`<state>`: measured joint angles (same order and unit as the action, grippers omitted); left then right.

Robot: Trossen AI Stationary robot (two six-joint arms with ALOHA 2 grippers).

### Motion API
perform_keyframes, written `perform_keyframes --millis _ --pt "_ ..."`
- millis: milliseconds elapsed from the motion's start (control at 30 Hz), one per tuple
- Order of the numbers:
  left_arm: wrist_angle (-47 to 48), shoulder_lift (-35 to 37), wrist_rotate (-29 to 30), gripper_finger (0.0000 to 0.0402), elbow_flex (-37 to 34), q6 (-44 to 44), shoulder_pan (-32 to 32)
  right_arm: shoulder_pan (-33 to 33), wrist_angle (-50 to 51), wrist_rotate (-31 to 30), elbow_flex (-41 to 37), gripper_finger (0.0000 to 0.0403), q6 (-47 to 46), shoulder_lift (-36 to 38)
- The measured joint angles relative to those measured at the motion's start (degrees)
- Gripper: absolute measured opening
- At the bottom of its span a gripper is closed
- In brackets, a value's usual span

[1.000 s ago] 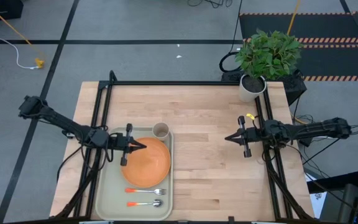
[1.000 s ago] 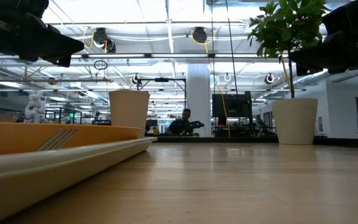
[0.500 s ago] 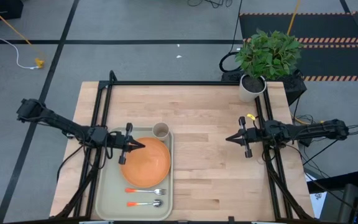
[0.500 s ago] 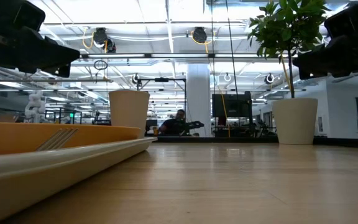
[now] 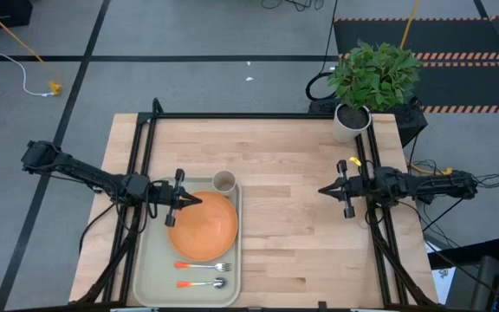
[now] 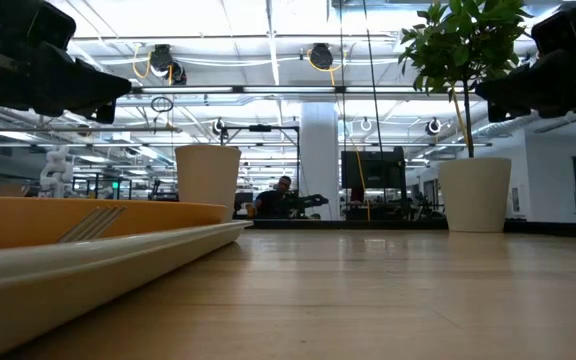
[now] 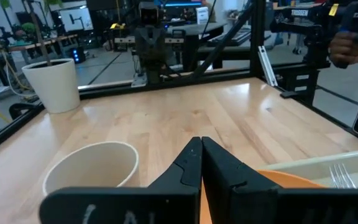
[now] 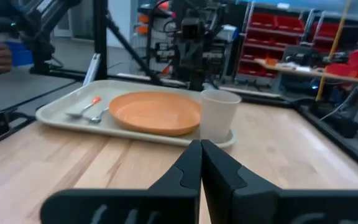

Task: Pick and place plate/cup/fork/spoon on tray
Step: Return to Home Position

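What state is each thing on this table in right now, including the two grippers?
tray: flat on the table, loaded
plate: lying on the tray
cup: upright, tray corner
fork: lying on the tray
spoon: lying beside the fork
left gripper: shut, empty, over the plate
right gripper: shut, empty
plant pot: upright

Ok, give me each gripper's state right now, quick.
Left gripper: shut, holding nothing, above the plate's edge.
Right gripper: shut, holding nothing, over bare table.

Bright overhead lighting, soft shadows, blurred wrist-view foregrounds.
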<state>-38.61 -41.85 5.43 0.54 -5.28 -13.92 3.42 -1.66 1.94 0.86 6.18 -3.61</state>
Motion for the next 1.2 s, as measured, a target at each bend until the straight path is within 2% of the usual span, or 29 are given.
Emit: perform_keyframes --millis 533,667,933,1067,1200 --pt "-0.2 0.0 0.0 0.0011 0.0 0.9 0.5 0.0 -0.1 1.2 0.0 0.0000 3.7 2.5" --pt "-0.7 0.0 0.0 0.0006 0.0 0.7 0.5 0.0 -4.1 1.4 0.0 0.0000 5.2 2.7" --pt "0.7 0.1 -1.0 0.0012 0.0 1.5 0.5 0.0 -1.7 1.3 0.0 0.0000 4.4 3.5" --pt "2.2 2.4 -3.7 0.0004 0.1 1.5 0.5 0.0 -1.2 1.1 0.0 0.0000 3.4 3.4" --pt "6.8 6.9 -3.9 0.0008 0.1 1.6 0.5 0.0 -1.0 1.1 0.0 0.0000 0.8 3.4"
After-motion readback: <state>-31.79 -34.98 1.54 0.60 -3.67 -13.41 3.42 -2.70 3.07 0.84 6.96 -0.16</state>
